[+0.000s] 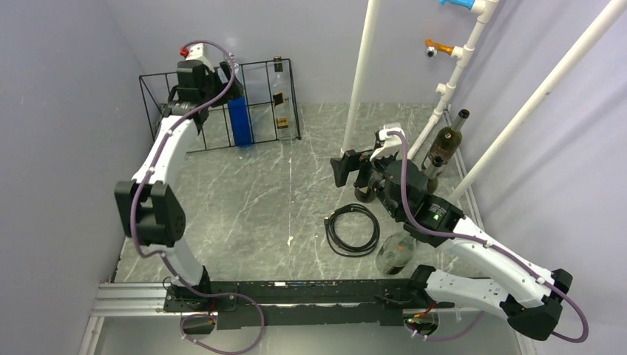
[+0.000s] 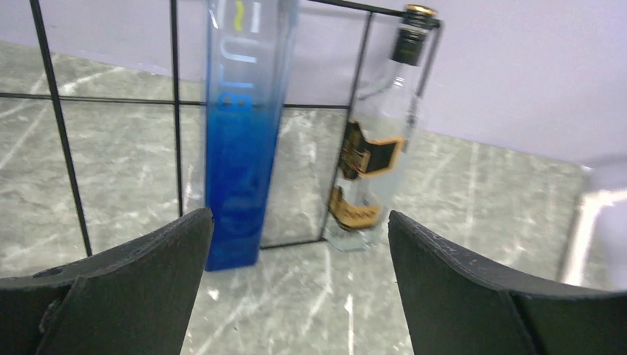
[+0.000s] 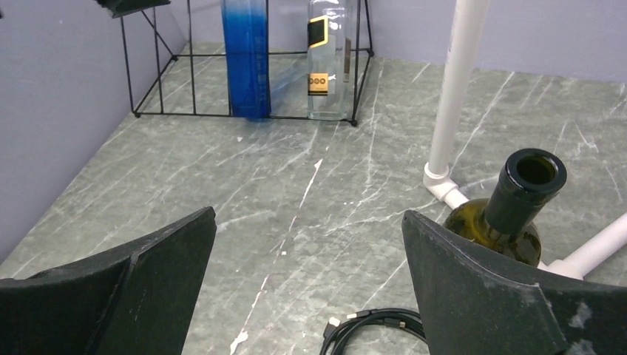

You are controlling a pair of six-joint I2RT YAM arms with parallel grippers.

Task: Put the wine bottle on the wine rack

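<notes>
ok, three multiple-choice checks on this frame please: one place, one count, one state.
1. Where is the wine bottle?
A. inside the wine rack
B. upright beside the white pipe frame
C. held in the right claw

2. How many bottles stand at the wine rack?
A. none
B. two
C. four

3. The right claw is:
A. open and empty
B. shut on the wine bottle
C. shut on nothing

Answers:
1. B: the wine bottle stands by the foot of the pipe, across the table from the rack.
2. B: only a blue bottle and a clear bottle stand there.
3. A: the right wrist view shows its fingers wide apart with nothing between them.
</notes>
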